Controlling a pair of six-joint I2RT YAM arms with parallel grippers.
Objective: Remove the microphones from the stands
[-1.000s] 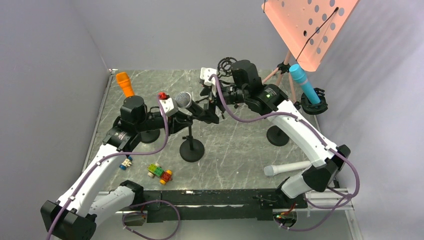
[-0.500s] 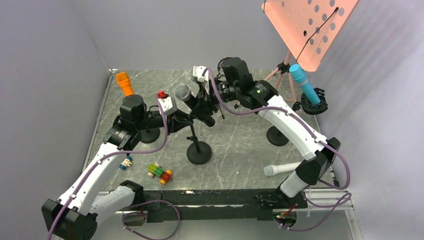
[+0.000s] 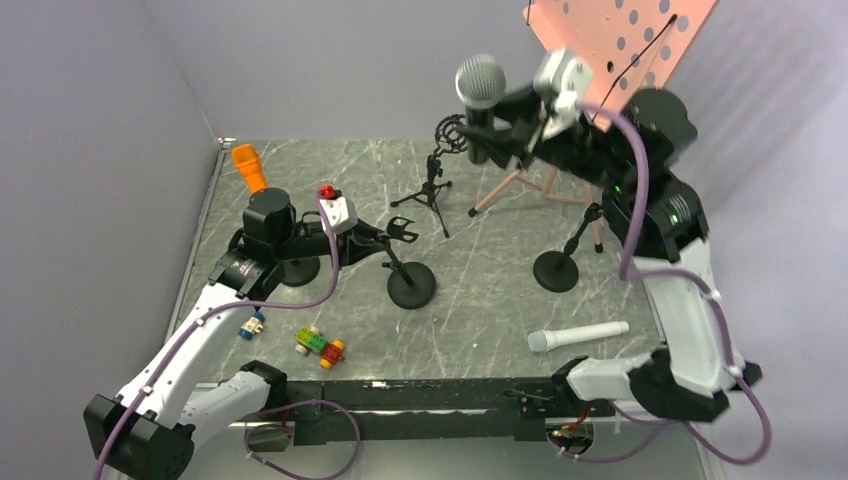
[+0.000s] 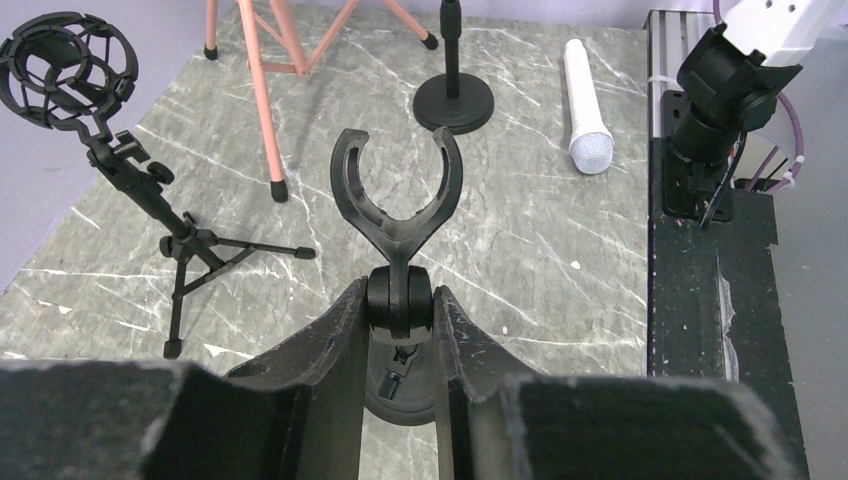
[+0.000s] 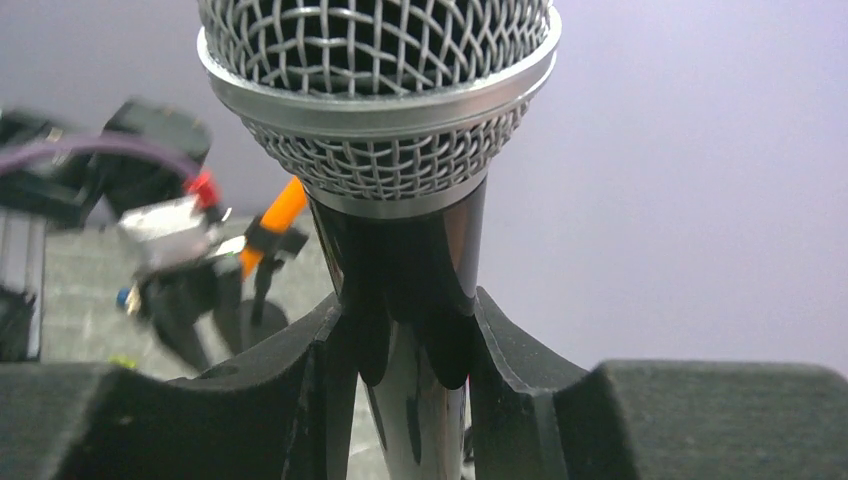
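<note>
One marble table (image 3: 480, 290) carries the stand (image 3: 411, 287) — the left fingers (image 4: 330, 350) are clamped on its swivel joint, just below the open clip. High above it and well apart, the right fingers (image 5: 320, 380) clamp the microphone (image 3: 481, 84) — upright, head up.

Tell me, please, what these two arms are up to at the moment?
The right gripper holds the microphone upright, high above the table and clear of its stand. The left gripper is clamped on the stand just below the clip, which is empty. So the microphone is out of the stand and not yet set down.
</note>
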